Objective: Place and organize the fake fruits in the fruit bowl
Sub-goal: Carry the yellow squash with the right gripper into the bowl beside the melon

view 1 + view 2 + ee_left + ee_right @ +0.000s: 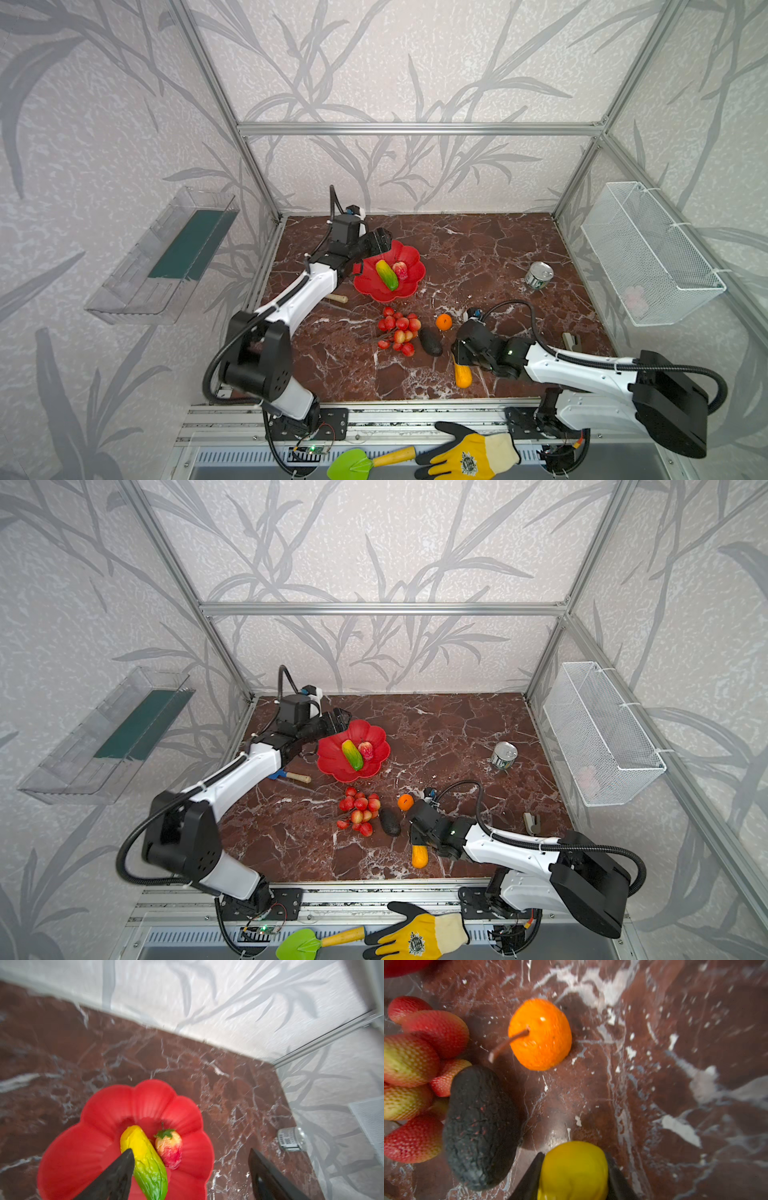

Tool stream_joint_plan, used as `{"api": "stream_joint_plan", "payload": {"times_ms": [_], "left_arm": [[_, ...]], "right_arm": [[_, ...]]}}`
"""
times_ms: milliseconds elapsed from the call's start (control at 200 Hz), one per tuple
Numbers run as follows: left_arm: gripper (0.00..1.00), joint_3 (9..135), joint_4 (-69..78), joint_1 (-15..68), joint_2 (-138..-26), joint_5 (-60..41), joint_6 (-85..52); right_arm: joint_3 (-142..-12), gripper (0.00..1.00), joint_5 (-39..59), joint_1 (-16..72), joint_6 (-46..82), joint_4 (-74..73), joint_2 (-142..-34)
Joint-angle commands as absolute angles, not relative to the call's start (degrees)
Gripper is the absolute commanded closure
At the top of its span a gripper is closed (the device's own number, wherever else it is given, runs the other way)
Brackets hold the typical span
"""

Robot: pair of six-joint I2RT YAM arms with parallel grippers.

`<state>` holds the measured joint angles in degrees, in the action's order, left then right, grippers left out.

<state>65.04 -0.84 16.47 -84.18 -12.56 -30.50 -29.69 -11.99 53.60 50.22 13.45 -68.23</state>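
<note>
In both top views the right gripper sits low at the near side of the marble table, and its black body hides one end of the orange-yellow fruit; the right wrist view shows what those views cannot, the two dark fingers pressed against either side of the yellow fruit, so the gripper is clamped on it. Only the fruit's rounded end shows there; the rest is cut off at the frame edge. Beside it lie the dark avocado, touching the red grape bunch, and the small orange a little apart.

The red bowl stands toward the back left of the table; the left gripper hovers at its edge, its fingertips visible in the top views beyond the arm. The left wrist view shows the jaws spread wide and holding nothing; one finger overlaps the yellow-green fruit, which lies in the bowl beside the red strawberry; contact there cannot be told. The metal can stands well to the right; its label is too blurred to read.
</note>
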Motion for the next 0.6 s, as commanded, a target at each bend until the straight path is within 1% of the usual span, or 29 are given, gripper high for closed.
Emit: {"api": "stream_joint_plan", "payload": {"times_ms": [0, 65, 130, 265, 430, 595], "left_arm": [[0.12, 58.1, 2.3, 15.9, -74.1, -5.9, -27.9], [0.1, 52.0, 3.2, 15.7, -66.9, -2.6, -28.1], [0.09, 46.1, 3.4, 15.6, -59.7, 0.3, -28.8], [0.09, 36.7, -1.3, 15.4, -45.9, 4.8, -30.7], [0.09, 30.7, -11.7, 15.3, -32.0, 6.5, -33.4], [0.09, 28.7, -21.0, 15.3, -19.7, 8.2, -35.7]], "right_arm": [[-37.7, 0.69, -16.6, 52.1, 36.1, 15.6, -65.5], [-43.5, 0.69, -15.6, 50.8, 29.0, 16.1, -67.7], [-50.1, 0.7, -13.4, 50.2, 22.9, 15.3, -71.6], [-64.7, 0.7, -7.3, 50.1, 13.2, 14.0, -84.0], [-82.6, 0.7, -2.0, 50.0, 6.4, 16.2, -102.4], [-97.1, 0.7, 0.7, 49.7, 3.1, 17.1, -118.1]]}}
